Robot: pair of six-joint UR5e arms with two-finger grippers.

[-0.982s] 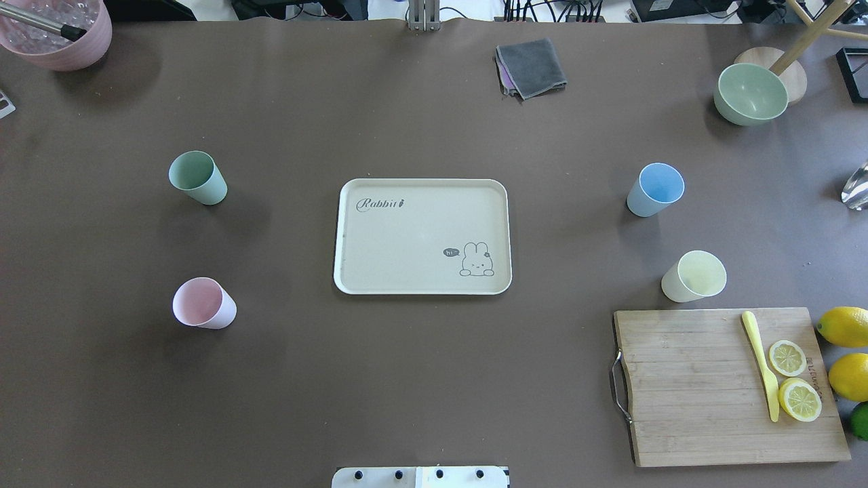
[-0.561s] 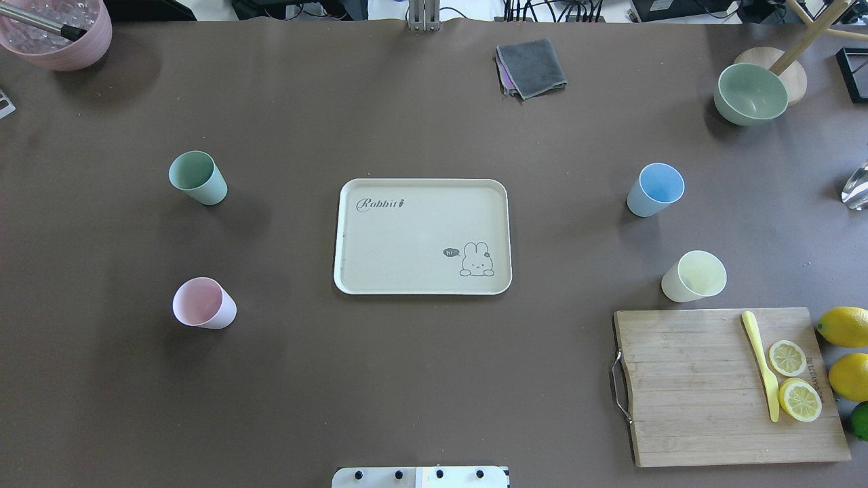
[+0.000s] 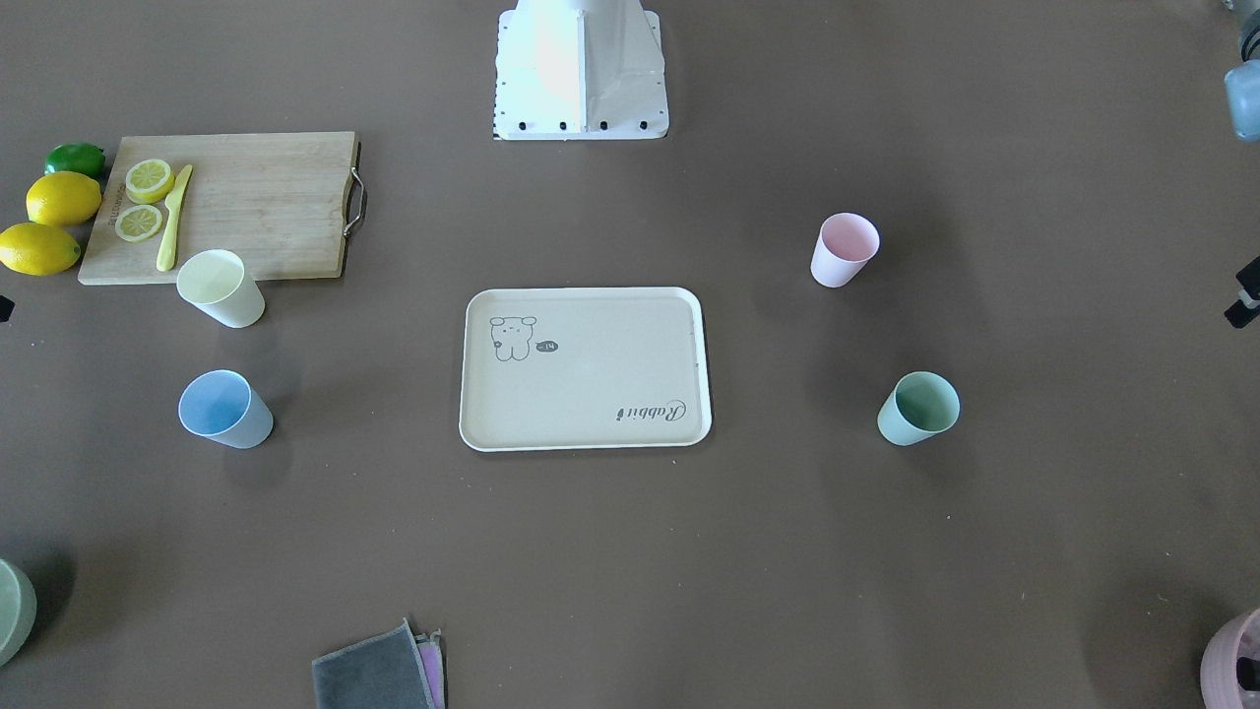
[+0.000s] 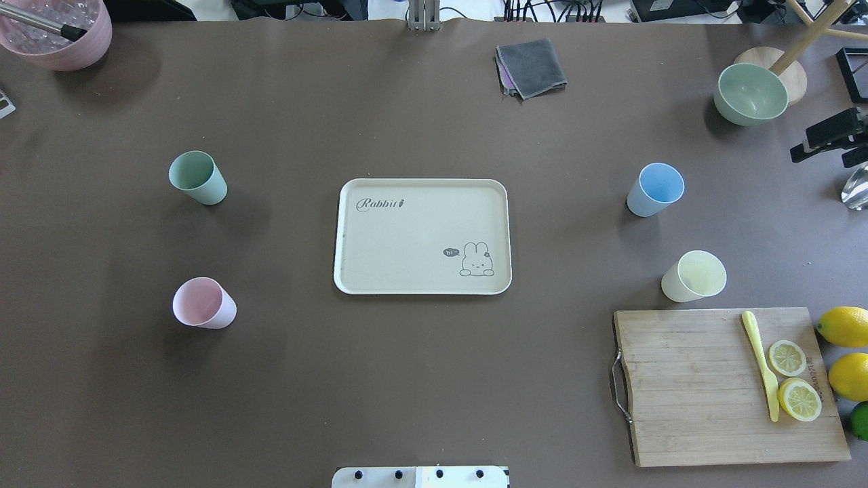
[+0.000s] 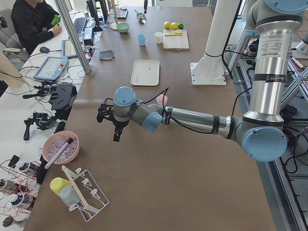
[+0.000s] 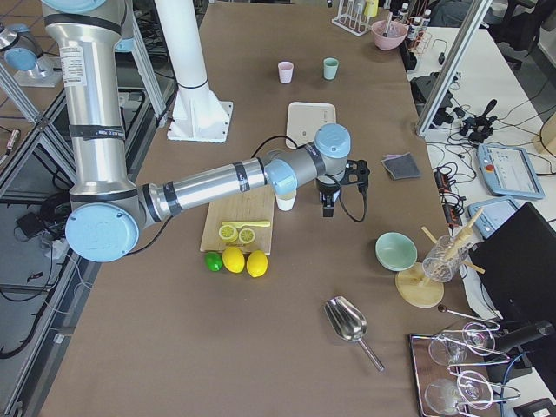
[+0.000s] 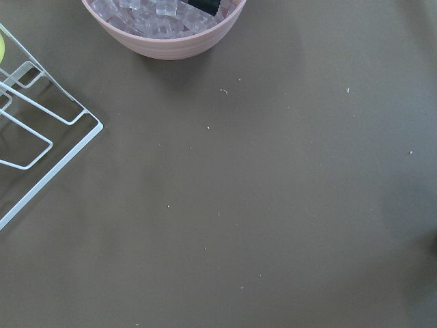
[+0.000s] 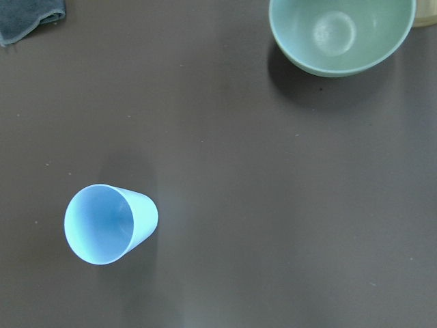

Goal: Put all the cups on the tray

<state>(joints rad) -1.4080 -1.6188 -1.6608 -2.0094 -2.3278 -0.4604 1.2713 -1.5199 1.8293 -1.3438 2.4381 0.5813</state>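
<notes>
The cream tray [image 4: 407, 237] lies mid-table with nothing on it; it also shows in the front view [image 3: 591, 384]. Four cups stand upright on the table around it. The mint green cup [image 4: 196, 176] and the pink cup [image 4: 202, 303] are to its left. The blue cup [image 4: 655, 188] and the yellow cup [image 4: 694, 275] are to its right. My right gripper [image 4: 831, 139] hangs over the table, right of the blue cup [image 8: 109, 222]. My left gripper [image 5: 117, 132] hangs over the table's left side. Both are open.
A wooden cutting board [image 4: 685, 386] with lemon slices and a yellow knife lies front right, with lemons beside it. A sage bowl [image 4: 751, 93] sits back right, a grey cloth [image 4: 531, 66] at the back, and a pink pot of ice [image 4: 57, 34] back left. A wire rack [image 7: 34, 137] stands near the pot.
My right gripper has come into the overhead view at the right edge. The cups and the tray have not moved.
</notes>
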